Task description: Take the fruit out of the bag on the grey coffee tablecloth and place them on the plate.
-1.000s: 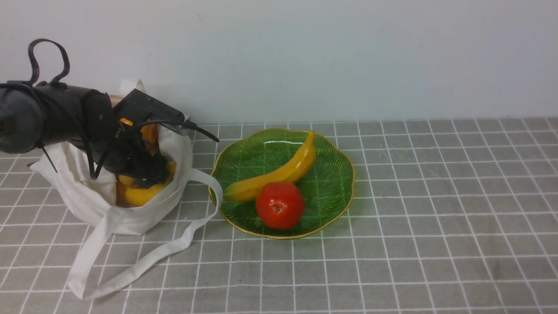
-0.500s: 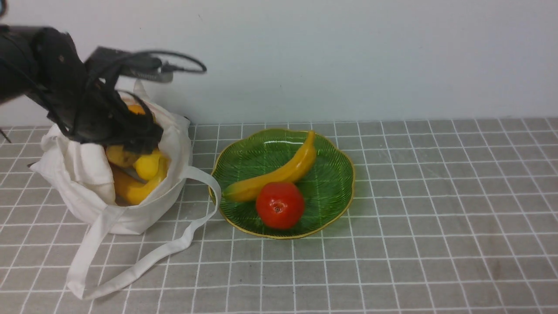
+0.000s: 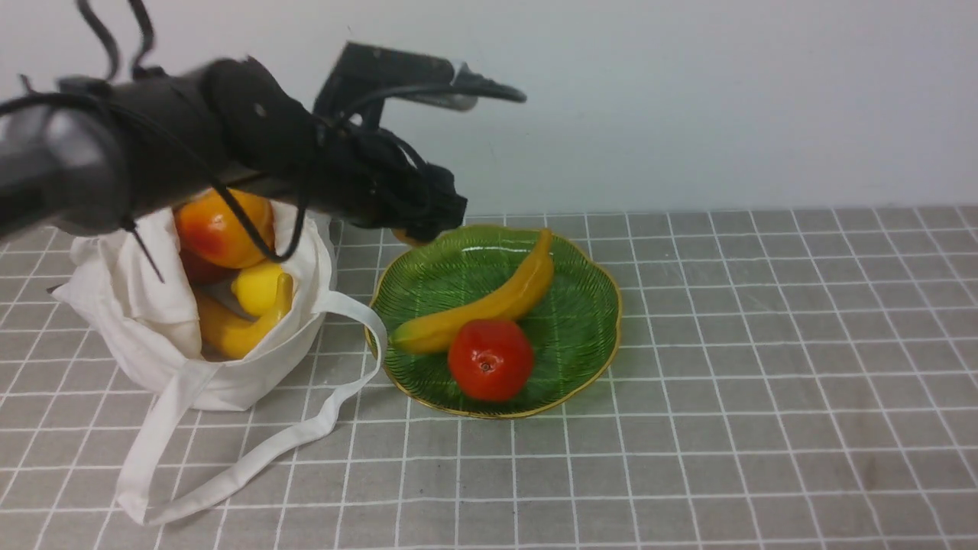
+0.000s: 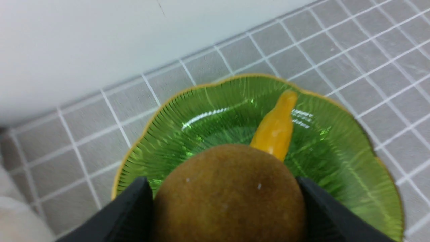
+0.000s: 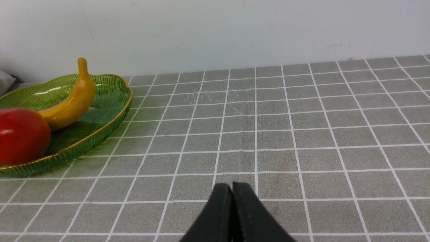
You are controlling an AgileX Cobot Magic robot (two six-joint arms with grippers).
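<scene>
A plain pale wall (image 3: 688, 92) stands behind the grey tablecloth (image 3: 764, 382), whose thin white lines make small squares. The cream bag (image 3: 137, 336) slumps at nine o'clock from the plate (image 3: 603, 283), close beside it. The bag's mouth is open and one looped strap trails toward seven o'clock on the cloth. Inside the bag I see an orange-red mango (image 3: 218, 225) on top, a lemon (image 3: 256, 286) under it and a banana (image 3: 229, 332) lowest.

The green plate holds another banana (image 3: 489, 302), which runs from between eight and nine o'clock up to one o'clock. A round red fruit (image 3: 490, 359) sits at six o'clock, touching that banana.

My left gripper (image 4: 228, 208) hangs in the air over the plate's rim at about eleven o'clock. Its two black fingers (image 4: 131, 211) are clamped on the brown kiwi (image 4: 230, 191), one on each side, and the fruit bulges out past the tips. My right gripper (image 5: 231, 201) hovers low over bare cloth at about four to five o'clock from the plate, fingers pressed together with nothing between them.

From the front, my left arm and its cables cover the bag's far edge and part of the mango, and only a sliver of the kiwi shows under the fingers. The left wrist picture cuts off the kiwi's near end. The kiwi also hides most of the plate's banana there, and the red fruit cannot be seen. My right gripper is out of the front picture.
</scene>
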